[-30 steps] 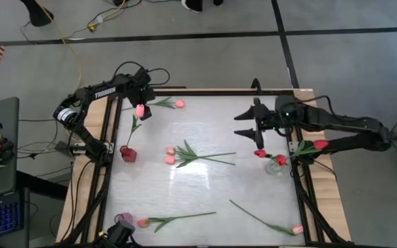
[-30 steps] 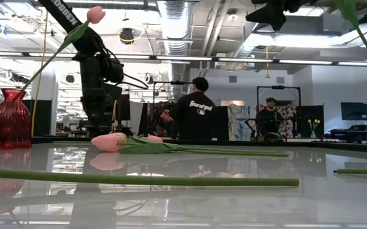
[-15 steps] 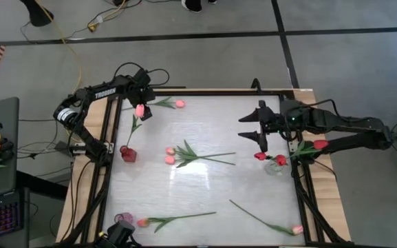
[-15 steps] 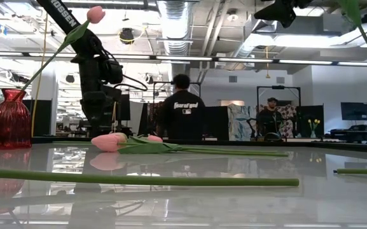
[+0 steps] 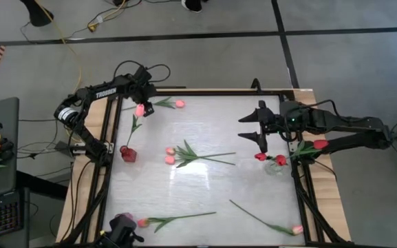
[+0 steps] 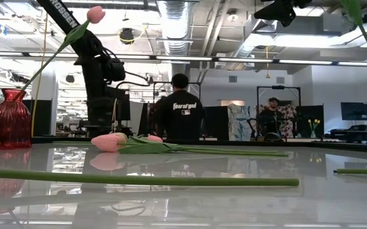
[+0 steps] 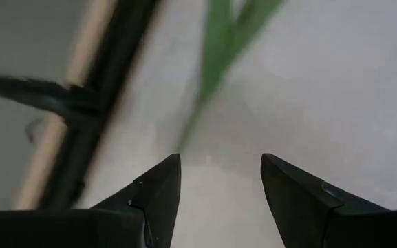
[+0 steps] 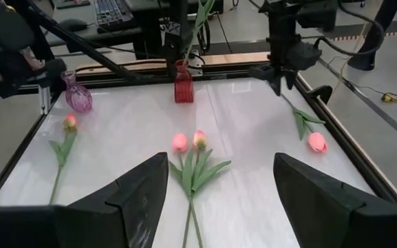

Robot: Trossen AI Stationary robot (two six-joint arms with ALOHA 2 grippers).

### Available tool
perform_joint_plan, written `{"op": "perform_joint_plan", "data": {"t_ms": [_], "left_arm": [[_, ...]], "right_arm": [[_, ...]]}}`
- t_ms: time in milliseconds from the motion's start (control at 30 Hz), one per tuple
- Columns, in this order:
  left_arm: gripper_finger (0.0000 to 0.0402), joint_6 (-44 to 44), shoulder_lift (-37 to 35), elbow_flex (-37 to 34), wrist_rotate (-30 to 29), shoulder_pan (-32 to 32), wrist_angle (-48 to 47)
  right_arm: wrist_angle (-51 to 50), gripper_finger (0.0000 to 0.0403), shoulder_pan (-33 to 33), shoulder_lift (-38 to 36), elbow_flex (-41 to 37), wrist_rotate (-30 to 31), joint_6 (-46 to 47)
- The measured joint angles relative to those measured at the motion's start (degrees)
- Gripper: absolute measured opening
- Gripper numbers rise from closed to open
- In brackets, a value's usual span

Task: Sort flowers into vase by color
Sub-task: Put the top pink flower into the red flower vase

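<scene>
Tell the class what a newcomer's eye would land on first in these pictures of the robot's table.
First come the pink and red tulips scattered over the white table, above all the pair of pink tulips lying mid-table. Next, the red vase at the left edge with one pink tulip leaning out of it. Then the two dark arms: the left gripper hangs open at the far-left corner, the right gripper open above the clear vase.

grey floor (image 5: 205, 55), ceiling strip lights (image 6: 247, 62)
</scene>
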Motion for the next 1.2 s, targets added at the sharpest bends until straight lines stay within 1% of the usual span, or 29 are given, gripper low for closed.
{"op": "perform_joint_plan", "data": {"t_ms": [133,300,400,500,567,667,800,1200], "left_arm": [[0.0190,0.78,0.00,0.02,-0.82,0.73,2.17],[0.0190,0.76,0.08,0.02,0.68,2.55,2.66],[0.0190,0.09,2.18,0.07,0.64,2.90,2.91],[0.0190,-0.28,4.24,0.44,-4.23,2.10,3.84],[0.0190,-0.35,4.60,1.26,-5.23,1.68,5.39],[0.0190,0.74,4.82,1.38,-5.13,1.62,4.51],[0.0190,2.21,5.31,1.38,-9.28,1.62,2.60],[0.0190,3.14,5.40,1.36,-11.01,0.85,-0.27]], "right_arm": [[0.00,0.0290,-0.05,0.00,0.00,-0.02,-0.18],[0.02,0.0290,-0.20,0.02,0.00,-0.02,-0.17],[0.02,0.0290,-0.17,0.02,0.00,-0.03,-0.16],[0.02,0.0290,-0.17,0.02,0.00,-0.06,0.14],[0.04,0.0290,-0.15,0.02,0.00,-0.07,0.39],[0.04,0.0290,-0.11,0.02,0.00,-0.07,0.86],[0.44,0.0290,-0.11,0.02,0.00,-0.07,0.93],[1.44,0.0290,-0.92,0.02,0.00,-0.04,0.93]]}}
